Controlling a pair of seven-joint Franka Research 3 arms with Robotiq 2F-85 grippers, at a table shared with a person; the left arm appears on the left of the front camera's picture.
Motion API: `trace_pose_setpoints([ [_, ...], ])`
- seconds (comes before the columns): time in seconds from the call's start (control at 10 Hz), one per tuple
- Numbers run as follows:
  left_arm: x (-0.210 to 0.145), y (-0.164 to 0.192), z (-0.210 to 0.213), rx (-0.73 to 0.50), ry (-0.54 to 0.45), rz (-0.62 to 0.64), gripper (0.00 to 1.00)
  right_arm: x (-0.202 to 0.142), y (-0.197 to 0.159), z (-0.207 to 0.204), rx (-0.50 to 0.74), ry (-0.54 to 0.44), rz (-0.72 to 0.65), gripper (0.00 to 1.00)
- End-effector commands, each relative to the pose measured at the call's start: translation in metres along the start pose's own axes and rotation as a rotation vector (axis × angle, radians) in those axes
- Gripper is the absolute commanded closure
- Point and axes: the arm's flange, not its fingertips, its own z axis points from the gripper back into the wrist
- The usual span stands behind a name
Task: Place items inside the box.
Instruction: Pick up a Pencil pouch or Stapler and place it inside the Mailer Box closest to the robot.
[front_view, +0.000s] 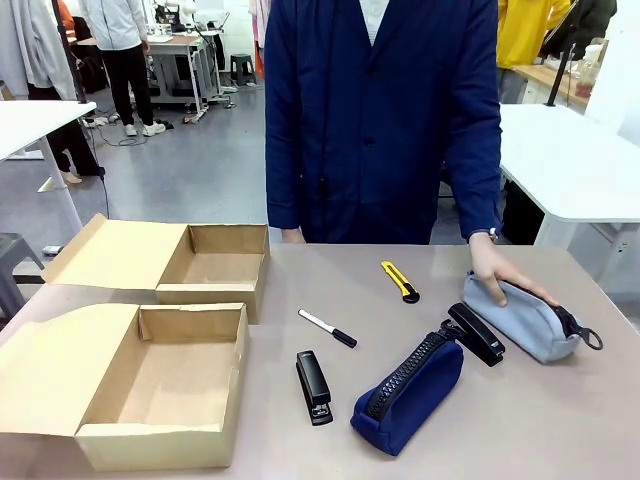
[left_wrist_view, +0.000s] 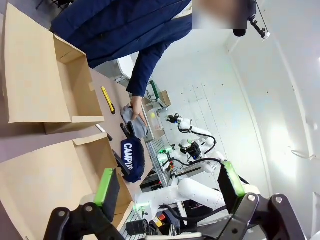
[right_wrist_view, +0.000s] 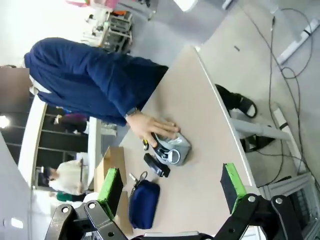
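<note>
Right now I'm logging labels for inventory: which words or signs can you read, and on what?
"CAMPUS": white letters on the navy blue pouch.
Marker pen, yellow utility knife: any print too small to read.

Pretty standard workshop room: a smooth grey floor (front_view: 200, 170) with a loose black cable (front_view: 118, 137) trailing across it, plus a plain white left-hand table (front_view: 40, 115) and a matching white right-hand table (front_view: 570, 165). Further back there's a metal-framed workbench (front_view: 185, 55) with a person in a white top (front_view: 120, 25) standing next to it. Lighting's bright and even.
</note>
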Motion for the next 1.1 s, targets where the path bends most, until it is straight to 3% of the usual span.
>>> trace_pose_setpoints([
  [0.0, -0.002, -0.001, 0.000, -0.015, 0.004, -0.021, 0.00, 0.001, 0.038, -0.032, 0.026, 0.076, 0.101, 0.00],
  [0.5, -0.002, -0.001, 0.000, -0.015, 0.004, -0.021, 0.00, 0.003, 0.042, -0.035, 0.007, 0.094, 0.099, 0.00],
  [0.6, -0.002, -0.001, 0.000, -0.015, 0.004, -0.021, 0.00, -0.005, 0.063, -0.063, -0.027, 0.105, 0.099, 0.00],
  [0.8, -0.002, -0.001, 0.000, -0.015, 0.004, -0.021, 0.00, -0.056, 0.126, -0.145, -0.034, 0.277, 0.321, 0.00],
  [1.0, -0.002, -0.001, 0.000, -0.015, 0.004, -0.021, 0.00, -0.133, 0.163, -0.233, -0.003, 0.546, 0.517, 0.00],
])
